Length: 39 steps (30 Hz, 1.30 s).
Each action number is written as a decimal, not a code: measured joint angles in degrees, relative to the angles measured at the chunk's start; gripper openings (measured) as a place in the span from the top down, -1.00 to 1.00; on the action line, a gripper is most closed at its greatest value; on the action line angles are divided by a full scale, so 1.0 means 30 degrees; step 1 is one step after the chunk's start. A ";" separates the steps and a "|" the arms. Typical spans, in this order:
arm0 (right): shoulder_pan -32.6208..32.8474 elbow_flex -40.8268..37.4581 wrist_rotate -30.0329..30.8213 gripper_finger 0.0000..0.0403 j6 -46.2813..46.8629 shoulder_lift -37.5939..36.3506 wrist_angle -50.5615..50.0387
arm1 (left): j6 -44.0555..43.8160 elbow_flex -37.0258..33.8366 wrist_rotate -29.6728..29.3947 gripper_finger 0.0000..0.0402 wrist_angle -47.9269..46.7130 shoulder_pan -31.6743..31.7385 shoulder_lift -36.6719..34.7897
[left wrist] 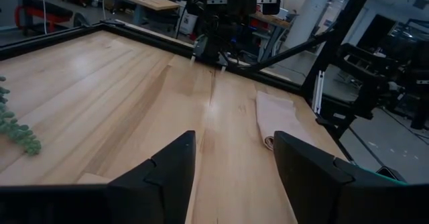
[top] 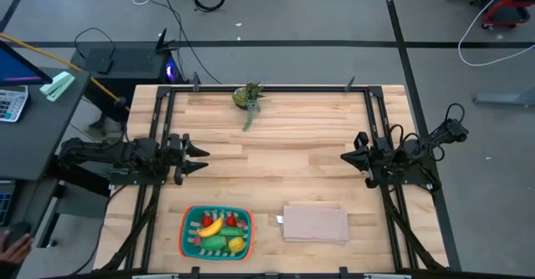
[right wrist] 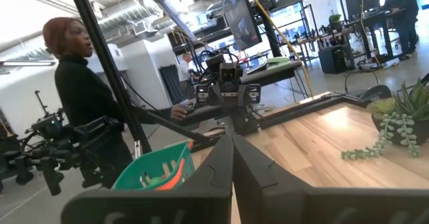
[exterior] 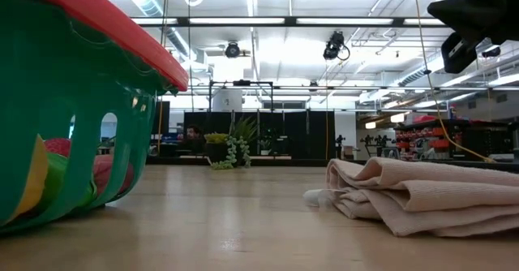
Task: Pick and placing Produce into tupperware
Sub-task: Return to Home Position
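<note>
Teal, orange-rimmed tupperware [top: 185,230] w/ produce [top: 211,227] inside; left gripper [top: 204,159] spread, right gripper [top: 343,157] closed.

1. A wide stretch of bare table [top: 284,145] is lying open between the left gripper [top: 203,159] and the right gripper [top: 343,157], which are hanging over opposite sides.
2. A potted plant [top: 249,97] is standing at the middle of the far edge, its stem trailing onto the wood.
3. The tray [top: 184,229], filled with toy produce [top: 219,233], is taking up the near left part.
4. A folded cloth [top: 315,224] is lying near its right side, leaving a narrow gap between them.
</note>
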 joint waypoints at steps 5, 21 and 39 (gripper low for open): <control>0.0000 0.0000 0.0000 0.96 0.0000 0.0000 -0.0004 | -0.0007 0.0000 0.0000 -0.05 0.0000 0.0000 0.0000; -0.0001 0.0000 0.0000 0.96 0.0000 0.0007 0.0000 | -0.0007 0.0000 0.0000 -0.05 0.0002 -0.0007 0.0000; 0.0005 0.0000 0.0000 0.96 0.0000 0.0007 0.0000 | 0.0005 0.0000 0.0000 -0.04 0.0007 -0.0007 0.0000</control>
